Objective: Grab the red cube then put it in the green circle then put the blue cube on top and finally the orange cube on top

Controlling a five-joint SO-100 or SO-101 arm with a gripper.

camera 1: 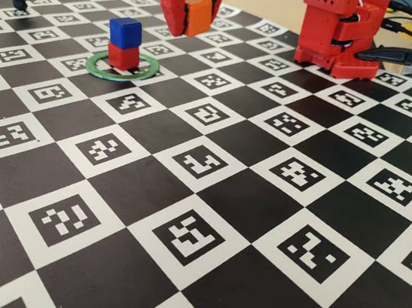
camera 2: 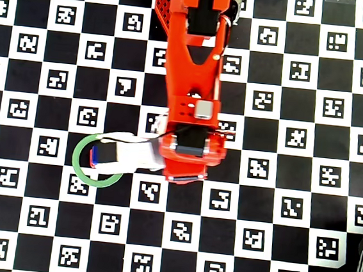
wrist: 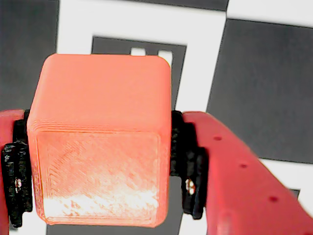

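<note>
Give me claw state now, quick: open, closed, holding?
Claw: closed on the orange cube, held clear of the board, beside the blue-on-red stack in the fixed view.

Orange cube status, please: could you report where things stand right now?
Gripper shut on orange cube, lifted off the board. Blue cube sits on red cube inside green circle. Nothing between.

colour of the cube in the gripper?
Orange cube, clearest in the wrist view, clamped in the gripper.

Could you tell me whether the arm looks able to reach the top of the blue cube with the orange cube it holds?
Probably yes: the blue cube has a bare top, and the gripper holds the orange cube nearby.
</note>
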